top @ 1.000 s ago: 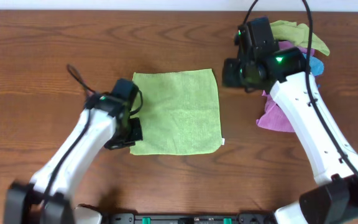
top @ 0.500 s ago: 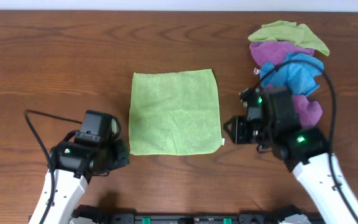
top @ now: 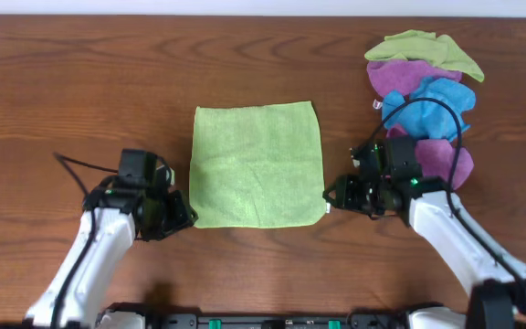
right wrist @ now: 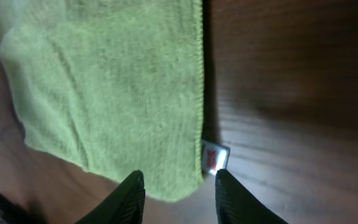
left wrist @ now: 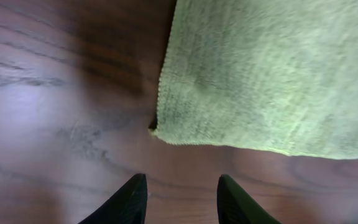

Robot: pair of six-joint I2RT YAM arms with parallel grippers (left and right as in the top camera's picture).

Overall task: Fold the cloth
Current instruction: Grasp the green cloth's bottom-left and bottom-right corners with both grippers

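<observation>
Judging from these panels, which step is in hand, and where does the light lime-green square microfibre cloth point(top: 257, 164) lie? (Visitor)

Flat and unfolded on the brown wooden table point(top: 80, 82), it spans the space between the two grippers. I read this as the approach to the first pinch. (Technician)

And the grippers? (Visitor)

Left gripper point(left wrist: 180, 199): fingers parted, nothing between them. One cloth corner sits just ahead of the fingertips, apart from them. Right gripper point(right wrist: 178, 196): parted and empty too. In its own view the other corner appears between the fingers, with the tiny white tag point(right wrist: 214, 155) just ahead of one fingertip. Whether those fingers touch the fabric I cannot tell. (Technician)

How should the pinch be done well? (Visitor)

The left gripper probably needs a little more advance, so that the corner comes fully between its fingers. Each gripper should close on the hem itself, and on the right not on the tag alone, which would likely slip. Both corners ought to rise together and travel level toward the edge farthest ahead of the fingertips, or the fold will skew. The heap of purple, blue and green cloths point(top: 423, 82) lies beyond the right gripper's outer side, so that arm should keep clear of it. (Technician)
</observation>
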